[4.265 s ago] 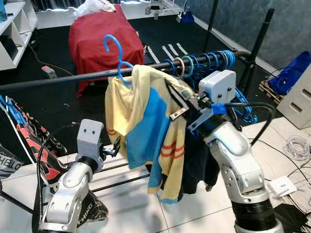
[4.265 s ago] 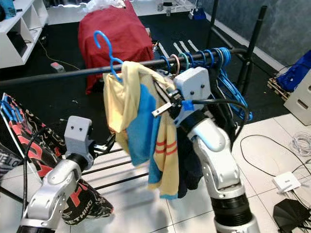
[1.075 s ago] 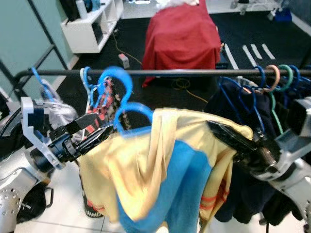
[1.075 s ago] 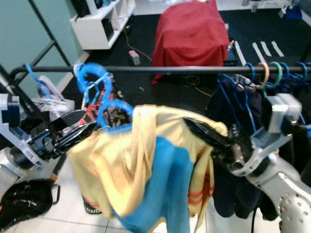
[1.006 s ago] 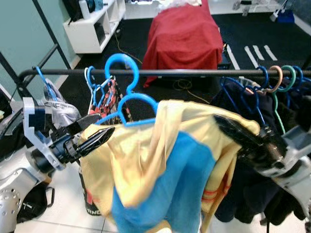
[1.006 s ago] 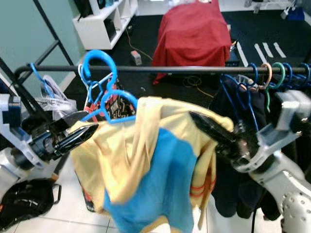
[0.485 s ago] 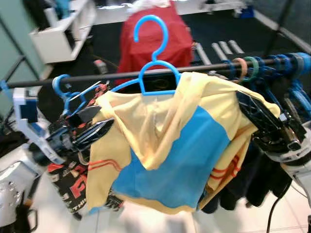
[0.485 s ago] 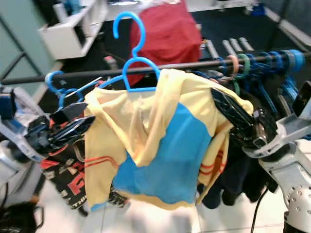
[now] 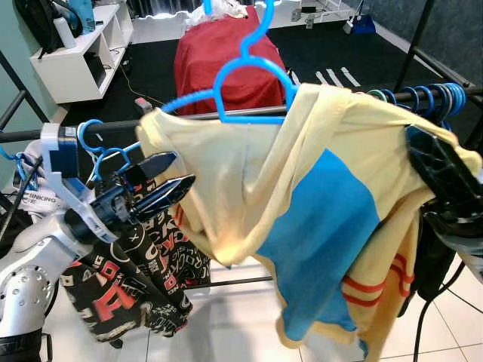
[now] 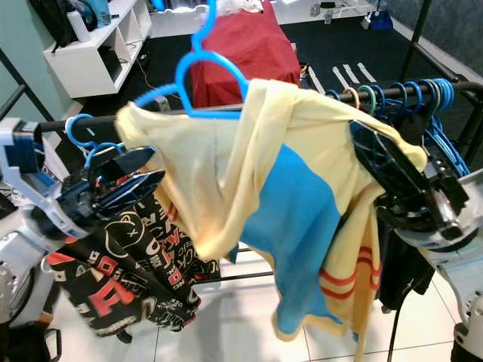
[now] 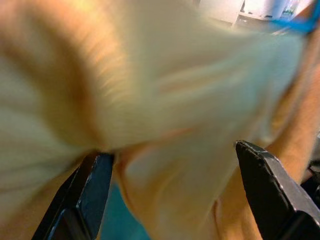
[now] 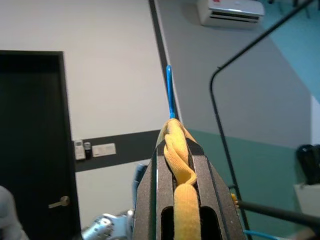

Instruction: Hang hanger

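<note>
Blue hanger [image 9: 249,83] carrying a yellow-and-blue shirt [image 9: 302,204] is held up in front of the black clothes rail [image 10: 317,96], its hook above rail height – not on the rail.

Right gripper [image 10: 392,177] is at the shirt's right shoulder; the right wrist view shows its two black fingers [image 12: 150,195] clamped tight on a bunched fold of yellow fabric, with the blue hanger wire [image 12: 170,92] sticking out past the tips.

Left gripper [image 9: 162,181] sits at the shirt's left edge, just under the hanger's left arm. Its fingers are spread apart – in the left wrist view the two fingers [image 11: 87,195] sit on either side of blurred yellow cloth, and I cannot tell whether they touch it.

On the rail: a bunch of blue hangers plus a pink and a green one [image 10: 407,94] at the right end, dark garments [image 10: 400,271] hanging below them; at the left end more blue hangers [image 9: 98,139] and a black printed garment with red lettering [image 9: 128,279].

Behind the rail a red-covered object [image 9: 219,53] on dark floor and a white shelf unit [image 9: 75,53] at the left
</note>
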Controlling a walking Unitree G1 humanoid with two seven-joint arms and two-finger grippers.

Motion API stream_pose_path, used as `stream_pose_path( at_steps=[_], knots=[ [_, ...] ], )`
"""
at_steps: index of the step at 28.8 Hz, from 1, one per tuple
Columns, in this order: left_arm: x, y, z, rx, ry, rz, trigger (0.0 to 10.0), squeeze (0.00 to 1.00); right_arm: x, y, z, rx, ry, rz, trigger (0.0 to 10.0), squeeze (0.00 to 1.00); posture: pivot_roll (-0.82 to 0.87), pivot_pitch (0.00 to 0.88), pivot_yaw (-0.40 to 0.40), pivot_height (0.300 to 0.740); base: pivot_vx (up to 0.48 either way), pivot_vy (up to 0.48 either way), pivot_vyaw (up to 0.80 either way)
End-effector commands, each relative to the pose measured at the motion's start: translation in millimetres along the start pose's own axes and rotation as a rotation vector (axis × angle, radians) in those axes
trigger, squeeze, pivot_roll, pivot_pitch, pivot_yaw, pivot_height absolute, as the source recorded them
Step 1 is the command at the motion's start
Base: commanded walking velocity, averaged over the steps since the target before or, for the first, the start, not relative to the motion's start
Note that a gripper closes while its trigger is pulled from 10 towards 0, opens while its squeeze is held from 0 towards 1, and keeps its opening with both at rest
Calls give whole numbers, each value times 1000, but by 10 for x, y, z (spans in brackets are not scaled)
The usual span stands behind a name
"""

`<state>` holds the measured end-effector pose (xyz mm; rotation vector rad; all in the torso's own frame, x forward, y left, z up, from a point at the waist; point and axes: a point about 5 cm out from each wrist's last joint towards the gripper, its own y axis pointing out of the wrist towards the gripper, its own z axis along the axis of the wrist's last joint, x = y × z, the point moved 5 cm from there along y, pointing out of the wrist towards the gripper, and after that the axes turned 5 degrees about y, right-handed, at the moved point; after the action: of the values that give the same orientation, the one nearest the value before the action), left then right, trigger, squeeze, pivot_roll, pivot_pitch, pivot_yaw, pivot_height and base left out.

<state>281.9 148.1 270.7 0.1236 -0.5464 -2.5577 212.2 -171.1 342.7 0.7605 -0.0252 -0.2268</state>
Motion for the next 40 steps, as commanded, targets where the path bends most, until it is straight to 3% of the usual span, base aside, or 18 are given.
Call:
stream_pose_path(
  at_steps=[1,6,25,30,34,40],
  knots=[
    [-42,5,-24,-7,9,23,10000,0,-138,75,42,11,-5,75,10000,0,-75,113,90,740,0,0,0],
    [-175,-32,23,0,42,105,10000,0,-87,55,60,8,-30,28,10000,0,-68,113,91,740,0,0,0],
    [-253,-160,53,-15,72,156,10000,0,0,-130,167,7,-37,-41,10000,0,-64,108,89,740,0,0,0],
    [-238,-116,11,-5,48,157,10000,0,-22,-133,147,4,-23,-35,10000,0,-65,112,92,740,0,0,0],
    [-144,61,-116,40,-24,163,10000,0,-31,-113,86,-2,-8,-28,10000,0,-67,112,91,740,0,0,0],
    [-74,147,-167,58,-65,148,10000,0,-20,-100,60,-8,-5,-25,10000,0,-67,113,93,740,0,0,0]
  ],
)
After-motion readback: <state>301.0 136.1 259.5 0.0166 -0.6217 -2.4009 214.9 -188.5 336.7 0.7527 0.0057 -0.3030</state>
